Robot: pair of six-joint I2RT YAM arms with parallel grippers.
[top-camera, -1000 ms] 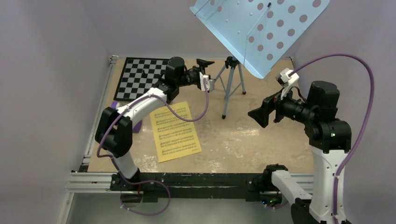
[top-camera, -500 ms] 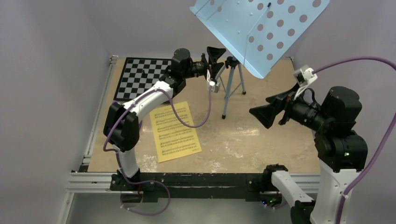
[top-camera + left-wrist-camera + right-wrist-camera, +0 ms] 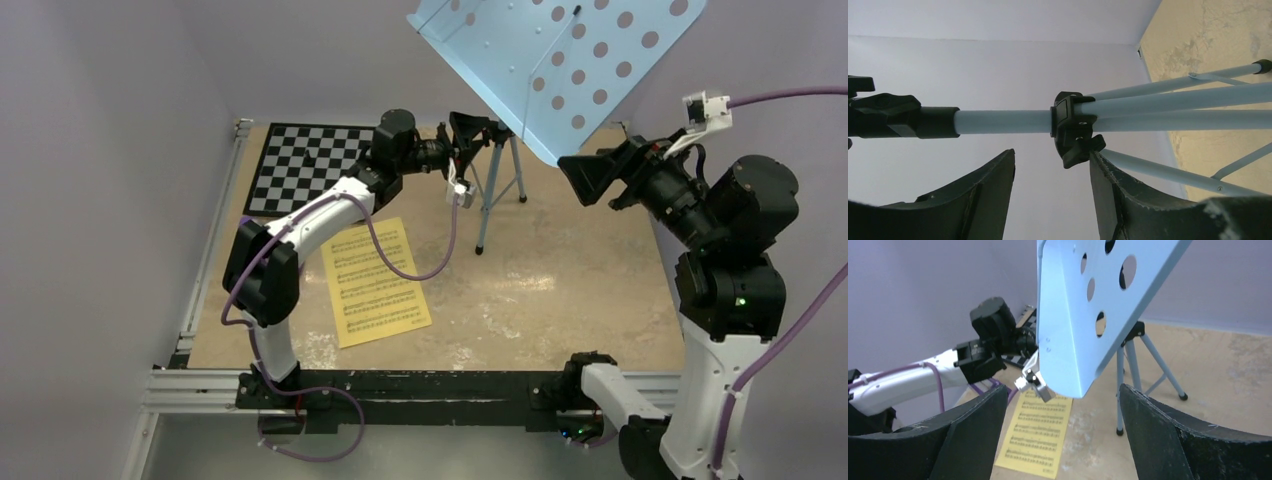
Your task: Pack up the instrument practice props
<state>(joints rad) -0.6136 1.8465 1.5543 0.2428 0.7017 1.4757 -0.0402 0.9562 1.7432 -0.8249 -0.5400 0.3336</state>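
Note:
The light blue music stand has its hole-dotted tray (image 3: 560,60) high at the back and its tripod (image 3: 497,185) on the table. My left gripper (image 3: 470,133) is open at the tripod's black hub (image 3: 1070,120). One fingertip (image 3: 1098,157) touches the hub's knob, and the pole (image 3: 1003,121) lies just beyond the tips, outside the left gripper (image 3: 1050,160). My right gripper (image 3: 588,178) is open below the tray's lower edge. In the right wrist view the tray's corner (image 3: 1068,375) hangs above the gap of the right gripper (image 3: 1063,395). The yellow music sheet (image 3: 375,285) lies flat.
A black-and-white checkerboard (image 3: 300,165) lies at the back left, behind the left arm. Purple cables loop from both wrists. Walls close in the table on the left, back and right, and a metal rail (image 3: 400,385) runs along the near edge.
My left gripper has moved right up to the tripod hub and its jaws have narrowed. My right arm has risen and swung toward the tray's lower edge.

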